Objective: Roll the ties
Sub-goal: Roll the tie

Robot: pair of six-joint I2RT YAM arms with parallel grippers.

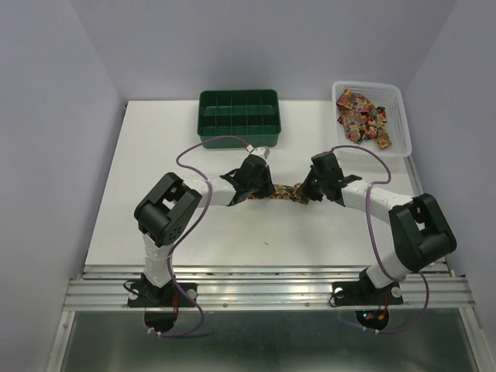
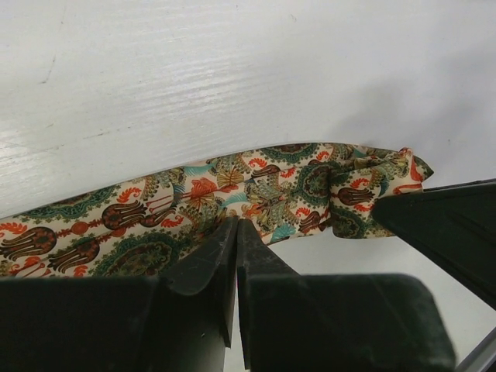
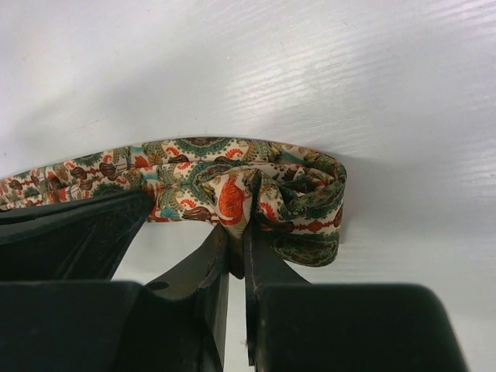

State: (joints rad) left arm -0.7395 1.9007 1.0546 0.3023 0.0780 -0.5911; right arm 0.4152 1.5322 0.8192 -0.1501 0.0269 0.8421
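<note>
I have the tie [image 1: 285, 191] lying on the white table [image 1: 194, 232] at mid-depth, stretched in a short span between my two arms. The left gripper [image 1: 260, 186] points down at its left part, and in the left wrist view the jaws are almost together, nipping the near edge of the cloth [image 2: 155, 209] right at their tips [image 2: 236, 223]. The band runs off left and flat from there. To the right it ends in a bunched, partly rolled end [image 2: 372, 186], just beside the dark bulk of the other arm. The right gripper [image 1: 310, 190] is on that end. In its own view the jaws are pinched shut on a fold of the tie [image 3: 186, 167] at their tips [image 3: 236, 225], with the loose coil [image 3: 310, 209] touching them on the right side. At the far edge sit a green tray [image 1: 236, 141] and, well to its right, a white basket [image 1: 404, 116] holding more patterned ties [image 1: 363, 116].
</note>
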